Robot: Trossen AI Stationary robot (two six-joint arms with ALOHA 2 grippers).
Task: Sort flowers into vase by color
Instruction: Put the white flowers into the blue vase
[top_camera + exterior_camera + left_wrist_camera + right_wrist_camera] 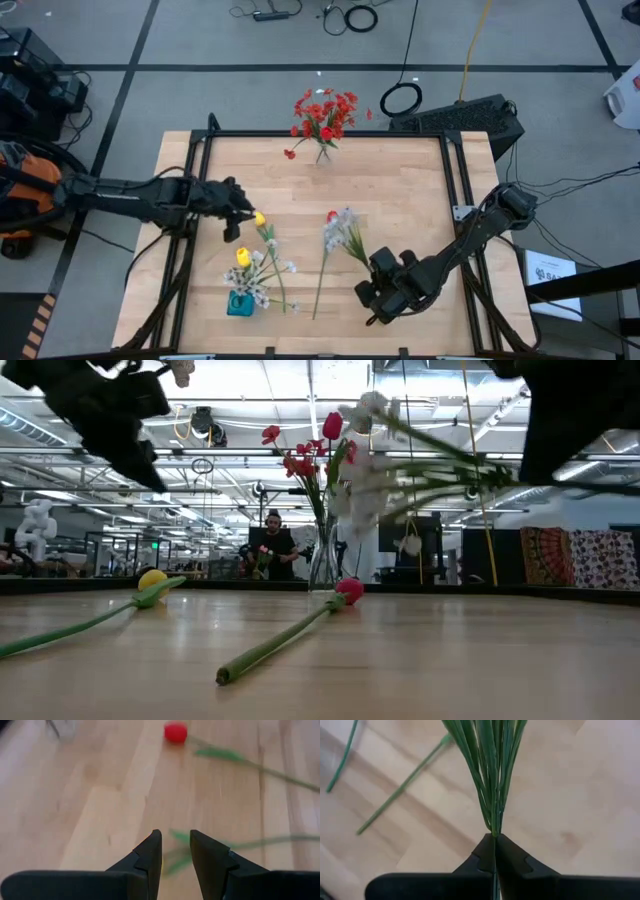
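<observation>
right end effector point(495, 851) clamps white spray point(343, 232) stems

Light wooden tabletop point(400, 200) in black frame carries a clear glass vase point(322, 153) of red flowers, small teal vase point(240, 304), loose yellow tulip point(260, 219), red tulip point(332, 216) probably lying flat.

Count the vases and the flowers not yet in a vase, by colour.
Vases: 2 (clear vase, teal vase)
Loose yellow tulip: 1
Loose red tulip: 1
Held white spray, in right gripper: 1
Total: 5
</observation>
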